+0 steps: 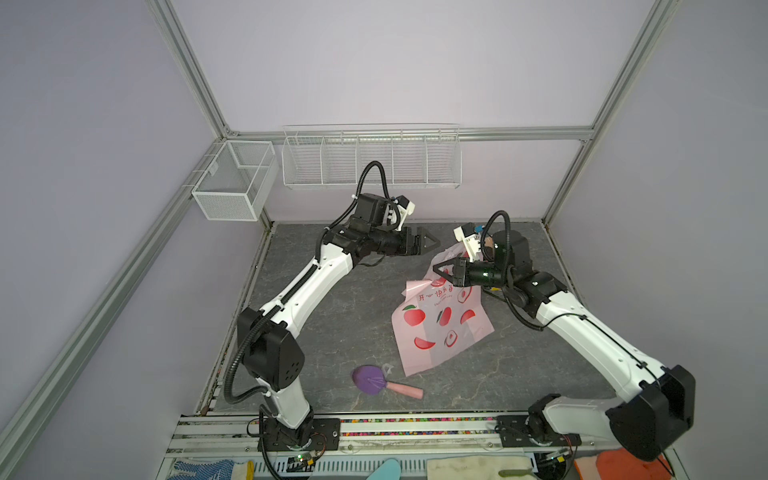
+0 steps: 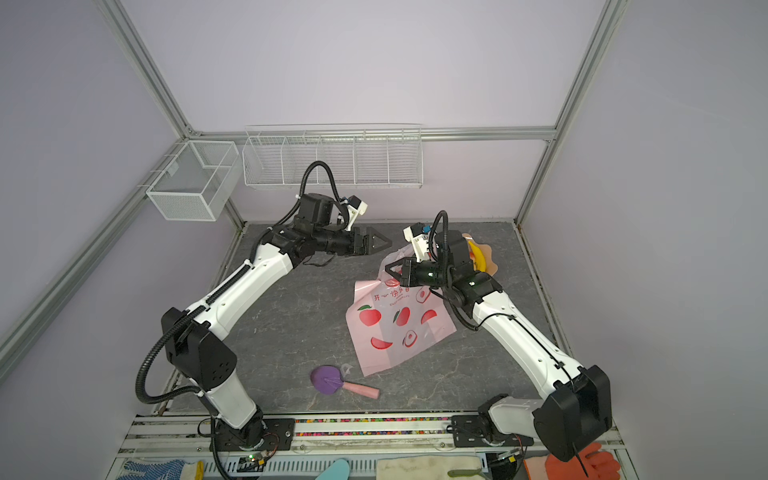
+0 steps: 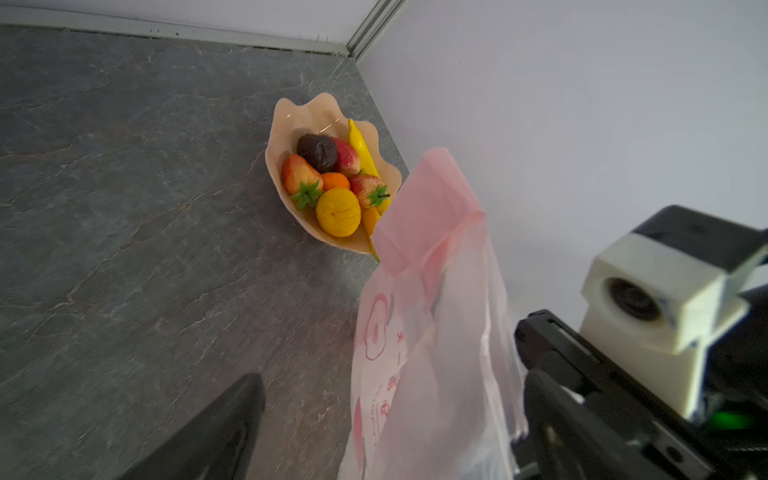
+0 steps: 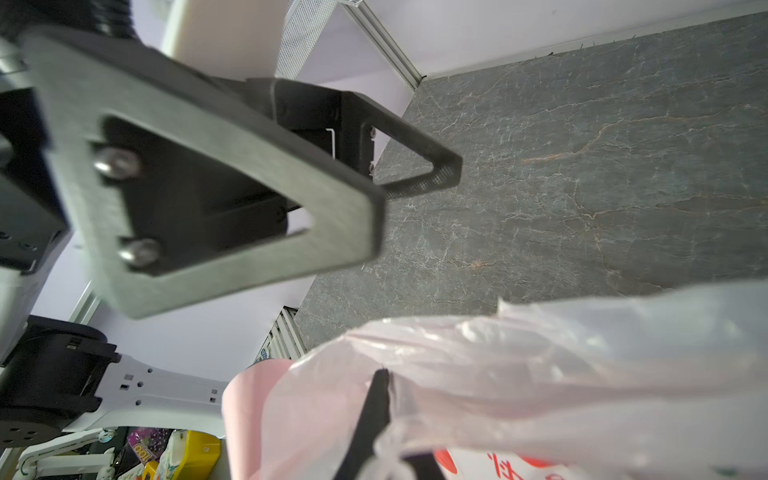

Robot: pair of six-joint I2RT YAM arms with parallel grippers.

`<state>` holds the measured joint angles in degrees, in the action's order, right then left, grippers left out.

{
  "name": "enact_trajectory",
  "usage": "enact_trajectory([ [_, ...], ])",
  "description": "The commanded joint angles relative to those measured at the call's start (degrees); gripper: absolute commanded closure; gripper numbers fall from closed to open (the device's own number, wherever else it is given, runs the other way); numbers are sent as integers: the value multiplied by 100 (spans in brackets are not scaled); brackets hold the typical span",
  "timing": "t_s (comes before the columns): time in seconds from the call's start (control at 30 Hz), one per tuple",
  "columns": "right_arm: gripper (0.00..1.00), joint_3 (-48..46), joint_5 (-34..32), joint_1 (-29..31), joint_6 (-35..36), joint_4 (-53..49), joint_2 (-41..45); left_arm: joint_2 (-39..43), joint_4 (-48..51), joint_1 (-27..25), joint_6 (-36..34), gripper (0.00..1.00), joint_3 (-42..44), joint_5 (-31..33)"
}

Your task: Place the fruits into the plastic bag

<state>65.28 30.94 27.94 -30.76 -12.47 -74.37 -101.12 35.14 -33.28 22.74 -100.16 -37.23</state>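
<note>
**A:** Wide shot first: the grey stone table fills the floor of the cell, and both arms are stretched over its far half.

**B:** The left arm comes in from the left. Its left gripper hangs in the air, clear of everything. The right wrist view shows its two triangular fingers well apart, with nothing between them.

**A:** And the right arm?

**B:** The right gripper points toward the middle, jaws pressed together on the top edge of the plastic bag. In its own wrist view the thin film bunches around a black finger.

**A:** So the bag is half up, half down.

**B:** Exactly. The top is lifted at the pinch, while the lower part with the peach prints hangs spread out down to the table, right of centre.

**A:** Bowl?

**B:** The peach-coloured wavy-edged bowl sits in the far right corner, near the bag's raised top. In a top view only a sliver shows behind the right arm.

**A:** At the front, the purple tool lies flat, just apart from the bag's lower corner.

**B:** Smallest last — the fruits, all piled in the bowl. There's a banana, a dark ball, three strawberries, an orange and a bigger yellow-orange round one. None is in the bag.
</note>
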Motion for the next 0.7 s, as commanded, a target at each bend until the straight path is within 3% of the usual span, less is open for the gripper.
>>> enact_trajectory([
  [0.0, 93, 135, 81, 56, 145, -18, -49, -143, 843, -65, -718, 7, -330, 0],
  [0.33, 93, 126, 48, 105, 185, -132, -65, -308, 1031, -101, -996, 15, -592, -608],
  [0.53, 93, 141, 24, 98, 225, -225, -47, -84, 712, 85, -652, 8, -468, -749],
  [0.67, 93, 135, 17, 114, 255, -282, -49, -82, 1536, -38, -1257, 5, -815, -641],
])
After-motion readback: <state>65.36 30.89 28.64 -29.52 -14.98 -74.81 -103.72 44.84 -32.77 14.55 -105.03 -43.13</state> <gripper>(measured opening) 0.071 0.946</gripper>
